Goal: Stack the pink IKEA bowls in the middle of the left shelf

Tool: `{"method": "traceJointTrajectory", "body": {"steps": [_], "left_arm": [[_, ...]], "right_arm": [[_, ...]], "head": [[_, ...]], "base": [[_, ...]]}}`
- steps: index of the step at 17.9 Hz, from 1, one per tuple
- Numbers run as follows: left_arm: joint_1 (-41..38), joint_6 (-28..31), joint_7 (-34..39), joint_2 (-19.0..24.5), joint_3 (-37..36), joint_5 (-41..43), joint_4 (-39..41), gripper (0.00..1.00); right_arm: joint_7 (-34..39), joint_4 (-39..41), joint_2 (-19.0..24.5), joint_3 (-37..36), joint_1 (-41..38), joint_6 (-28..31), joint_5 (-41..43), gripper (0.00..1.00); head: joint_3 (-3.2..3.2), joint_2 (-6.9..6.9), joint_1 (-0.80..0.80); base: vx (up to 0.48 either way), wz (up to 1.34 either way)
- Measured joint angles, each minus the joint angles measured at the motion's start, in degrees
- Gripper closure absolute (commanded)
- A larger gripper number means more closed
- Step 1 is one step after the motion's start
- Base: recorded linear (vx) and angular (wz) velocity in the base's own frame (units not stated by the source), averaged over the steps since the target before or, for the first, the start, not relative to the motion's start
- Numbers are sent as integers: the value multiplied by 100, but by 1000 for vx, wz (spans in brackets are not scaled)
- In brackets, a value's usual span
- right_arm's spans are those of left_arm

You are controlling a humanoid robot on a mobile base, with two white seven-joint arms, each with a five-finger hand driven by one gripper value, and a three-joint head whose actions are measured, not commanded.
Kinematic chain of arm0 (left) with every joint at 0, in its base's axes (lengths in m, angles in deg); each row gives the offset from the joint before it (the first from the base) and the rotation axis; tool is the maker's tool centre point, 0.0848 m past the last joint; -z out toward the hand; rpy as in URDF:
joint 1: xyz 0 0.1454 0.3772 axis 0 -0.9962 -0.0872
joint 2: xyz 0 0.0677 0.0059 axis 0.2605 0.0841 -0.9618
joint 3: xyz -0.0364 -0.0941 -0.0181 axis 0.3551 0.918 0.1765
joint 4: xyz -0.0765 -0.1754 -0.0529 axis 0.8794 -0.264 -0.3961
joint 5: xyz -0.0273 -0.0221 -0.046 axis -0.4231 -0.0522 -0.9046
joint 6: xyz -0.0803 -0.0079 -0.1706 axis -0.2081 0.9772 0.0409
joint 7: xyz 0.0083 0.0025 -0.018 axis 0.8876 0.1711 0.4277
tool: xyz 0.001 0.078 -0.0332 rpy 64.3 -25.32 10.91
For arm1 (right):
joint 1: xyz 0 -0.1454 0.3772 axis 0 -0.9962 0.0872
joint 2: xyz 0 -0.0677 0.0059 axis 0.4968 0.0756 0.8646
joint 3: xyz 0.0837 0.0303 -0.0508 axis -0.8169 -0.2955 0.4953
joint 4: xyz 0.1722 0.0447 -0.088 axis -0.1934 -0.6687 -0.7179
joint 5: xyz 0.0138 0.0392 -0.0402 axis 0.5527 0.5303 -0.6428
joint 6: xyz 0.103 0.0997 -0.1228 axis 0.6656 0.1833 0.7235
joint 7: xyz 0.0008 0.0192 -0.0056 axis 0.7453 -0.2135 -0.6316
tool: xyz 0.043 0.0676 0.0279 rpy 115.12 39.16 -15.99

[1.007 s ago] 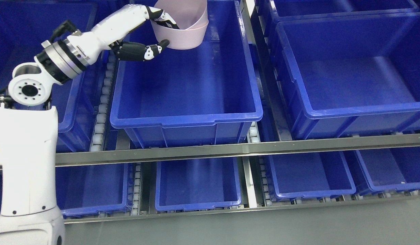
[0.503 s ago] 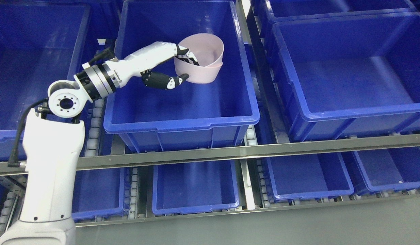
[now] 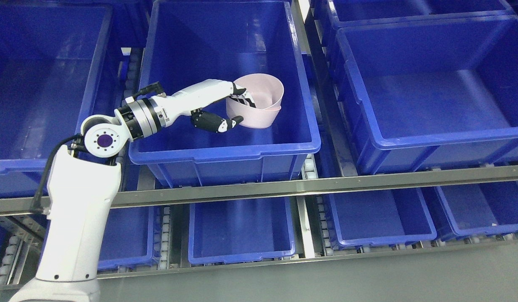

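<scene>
Left hand (image 3: 230, 110): closed on the near wall of the pink bowls (image 3: 259, 100). Fingers (image 3: 246, 100) reach over the rim and lie against the inside; the dark thumb (image 3: 225, 124) presses the outside wall from below. The wall is pinched between them. The left arm (image 3: 80, 226) enters at the lower left, rises past the steel shelf rail (image 3: 284, 186) and bends at the wrist joint (image 3: 101, 140) to reach over the front left corner of the bin.

Pink bowls: two nested, one inside the other; a second rim shows as a narrow band along the right side. The pair is tilted, the opening facing up and toward the right. They sit inside the middle blue bin (image 3: 225, 151) on the upper shelf level, toward its right side and nearer the front than the back. Whether the base touches the bin floor cannot be told.

Surroundings: a blue bin on the left (image 3: 15, 161) and a large blue bin on the right (image 3: 443, 138) stand on the same level. Roller tracks (image 3: 311, 165) run between the bins. Below the rail, a lower row of blue bins (image 3: 242, 253) is visible.

Right arm: not seen.
</scene>
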Motion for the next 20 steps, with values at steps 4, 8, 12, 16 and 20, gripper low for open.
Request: {"method": "traceJointTrajectory", "body": {"steps": [4,8,12,16,20], "left_arm": [[-9,10,46,-19,-7,82,-16,37],[78,11,324,-49,129,151,-17,15],[152,17,1513,-154,291,154,-4,10],[156,230,3381,-372,726,-4,26,0],[62,1791,4151,-531,1220,-1182,223,0]], "right_arm": [[0,0,0,0,0,19,-298,0],[0,0,0,0,0,4,-214,0],[0,0,0,0,0,-7,-87,0],[0,0,0,0,0,-10,-39,0],[0,0,0,0,0,-13,-16,0]], "head": [[0,0,0],[0,0,0],[0,0,0],[0,0,0],[0,0,0]], "base": [[0,0],[0,0],[0,0],[0,0],[0,0]]}}
